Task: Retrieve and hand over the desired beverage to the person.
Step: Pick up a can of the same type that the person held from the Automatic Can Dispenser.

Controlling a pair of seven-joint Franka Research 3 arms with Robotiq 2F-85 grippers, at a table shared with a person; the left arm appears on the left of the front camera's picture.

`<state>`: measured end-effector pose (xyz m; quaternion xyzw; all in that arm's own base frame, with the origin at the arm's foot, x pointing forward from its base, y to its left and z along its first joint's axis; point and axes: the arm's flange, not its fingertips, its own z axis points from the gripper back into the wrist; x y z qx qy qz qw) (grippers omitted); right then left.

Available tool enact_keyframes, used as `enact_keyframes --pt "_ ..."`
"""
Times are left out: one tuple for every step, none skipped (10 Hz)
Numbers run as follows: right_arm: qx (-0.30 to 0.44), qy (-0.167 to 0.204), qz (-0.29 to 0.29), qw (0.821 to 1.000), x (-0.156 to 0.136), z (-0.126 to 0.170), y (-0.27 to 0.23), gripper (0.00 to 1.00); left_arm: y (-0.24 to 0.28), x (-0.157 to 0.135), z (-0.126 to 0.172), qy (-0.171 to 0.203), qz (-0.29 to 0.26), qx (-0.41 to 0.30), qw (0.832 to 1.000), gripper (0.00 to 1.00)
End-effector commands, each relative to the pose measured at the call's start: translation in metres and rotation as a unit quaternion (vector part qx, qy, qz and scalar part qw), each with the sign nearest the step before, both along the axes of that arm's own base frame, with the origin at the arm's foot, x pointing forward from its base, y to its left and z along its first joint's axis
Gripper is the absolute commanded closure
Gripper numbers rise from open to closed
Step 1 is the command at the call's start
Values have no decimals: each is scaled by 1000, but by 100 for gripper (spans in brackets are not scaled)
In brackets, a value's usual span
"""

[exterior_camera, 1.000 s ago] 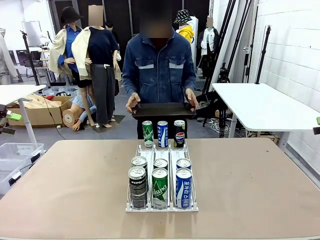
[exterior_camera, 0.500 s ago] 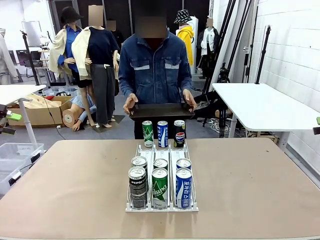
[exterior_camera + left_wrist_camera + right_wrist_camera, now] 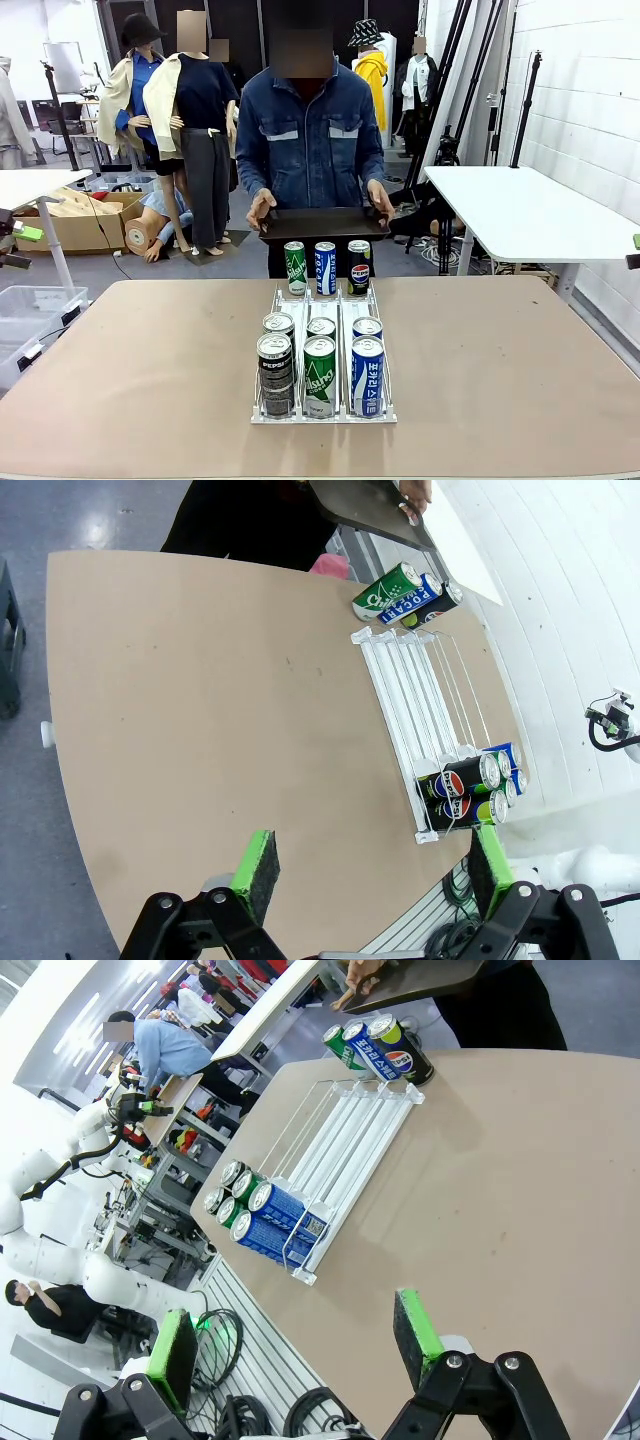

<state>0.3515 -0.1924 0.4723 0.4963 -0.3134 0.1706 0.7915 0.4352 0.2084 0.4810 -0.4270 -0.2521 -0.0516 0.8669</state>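
Note:
The person (image 3: pixel 312 130) in a dark blue denim jacket stands at the far side of the table, holding a dark tray (image 3: pixel 322 222) in both hands. A white rack (image 3: pixel 340 305) lies along the middle of the table. At its far end stand a green can (image 3: pixel 295 268), a blue can (image 3: pixel 325 268) and a black Pepsi can (image 3: pixel 359 266). Several more cans (image 3: pixel 319 375) fill its near end. My left gripper (image 3: pixel 370 870) hangs open high over the table, holding nothing. My right gripper (image 3: pixel 293 1345) is open too, well short of the rack (image 3: pixel 340 1145).
The brown table (image 3: pixel 120 370) has wide bare areas on both sides of the rack. A white table (image 3: pixel 530 215) stands at the back right. Cardboard boxes (image 3: pixel 85 222) lie on the floor at the back left.
The person has shifted slightly to the left with the tray. The cans have not moved.

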Motion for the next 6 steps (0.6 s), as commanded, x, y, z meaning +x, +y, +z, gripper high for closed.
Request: enact_keyframes --pt "1 -1 5 1000 -1 -2 -1 0 1 -2 0 -1 0 0 1000 0" --pt "1 -1 5 1000 -1 -2 -1 0 1 -2 0 -1 0 0 1000 0" --pt "1 -1 5 1000 -1 -2 -1 0 1 -2 0 -1 0 0 1000 0" --pt "1 -1 5 1000 -1 -2 -1 0 1 -2 0 -1 0 0 1000 0" --pt "1 -1 5 1000 -1 -2 -1 0 1 -2 0 -1 0 0 1000 0" --pt "1 -1 5 1000 -1 -2 -1 0 1 -2 0 -1 0 0 1000 0"
